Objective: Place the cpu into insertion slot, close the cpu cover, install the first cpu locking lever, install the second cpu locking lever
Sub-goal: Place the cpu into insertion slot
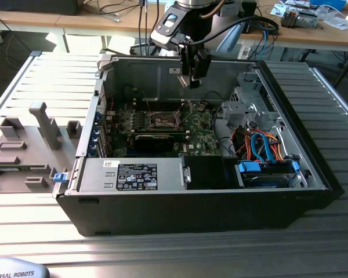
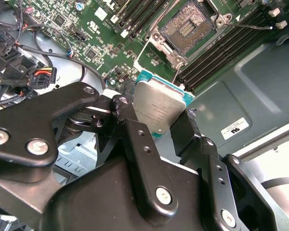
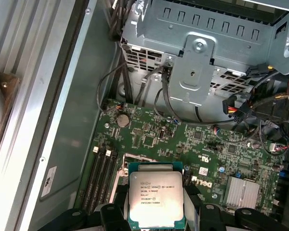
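My gripper (image 1: 192, 80) hangs inside the open computer case (image 1: 313, 174), above the motherboard (image 1: 197, 136), shut on the cpu. In both wrist views the cpu (image 2: 159, 107) (image 3: 155, 196) is a flat square chip with a silver-grey top, clamped by its edges between the black fingers (image 2: 124, 109). The insertion slot (image 2: 189, 28) (image 1: 164, 120) lies open on the board below, its contact field bare and apart from the chip. The silver frame of the cpu cover (image 2: 159, 45) sits at the slot's edge. A thin lever wire (image 2: 253, 26) sticks out beside it.
A black card (image 1: 156, 139) lies in front of the slot. A metal drive cage (image 3: 202, 53) and cable bundles (image 1: 261, 147) fill the exterior view's right of the case. Memory slots (image 3: 102, 168) flank the slot. Grey fixtures (image 1: 23, 147) stand on the table outside the case.
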You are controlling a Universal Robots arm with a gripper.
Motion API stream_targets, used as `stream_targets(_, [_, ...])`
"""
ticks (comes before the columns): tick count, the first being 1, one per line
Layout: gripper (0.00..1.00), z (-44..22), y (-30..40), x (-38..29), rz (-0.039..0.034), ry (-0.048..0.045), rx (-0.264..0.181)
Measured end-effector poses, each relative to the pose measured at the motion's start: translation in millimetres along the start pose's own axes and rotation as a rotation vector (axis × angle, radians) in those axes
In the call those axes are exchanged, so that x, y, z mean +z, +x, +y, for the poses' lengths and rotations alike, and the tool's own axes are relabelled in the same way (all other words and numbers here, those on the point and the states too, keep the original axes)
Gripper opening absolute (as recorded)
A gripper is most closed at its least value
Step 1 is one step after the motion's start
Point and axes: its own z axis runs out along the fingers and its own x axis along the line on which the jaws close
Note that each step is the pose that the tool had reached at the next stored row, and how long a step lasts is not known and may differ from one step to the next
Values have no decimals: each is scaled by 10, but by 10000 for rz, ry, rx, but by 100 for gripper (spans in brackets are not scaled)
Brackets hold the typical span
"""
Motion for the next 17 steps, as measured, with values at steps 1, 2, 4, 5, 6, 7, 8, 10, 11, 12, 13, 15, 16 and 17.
stream_targets(1, [54, 0, 0, 0, -1, 0, 7])
stream_targets(2, [54, 0, 0, 1, -2, -1, 15])
stream_targets(4, [54, 0, 0, 1, -3, 0, 26])
stream_targets(5, [54, 0, 0, 2, -4, -1, 36])
stream_targets(6, [54, 0, 0, 2, -4, 0, 45])
stream_targets(7, [54, 0, 0, 3, -6, 0, 55])
stream_targets(8, [54, 0, 0, 3, -6, -1, 65])
stream_targets(10, [54, 0, 0, 4, -8, -1, 84])
stream_targets(11, [54, 0, 0, 5, -9, 0, 93])
stream_targets(12, [54, -1, 0, 5, -10, -1, 101])
stream_targets(13, [54, -1, 0, 6, -10, -1, 111])
stream_targets(15, [54, -1, 0, 6, -12, -1, 122])
stream_targets(16, [54, -1, 0, 6, -12, -1, 128])
stream_targets(17, [54, -1, 0, 7, -13, -2, 134])
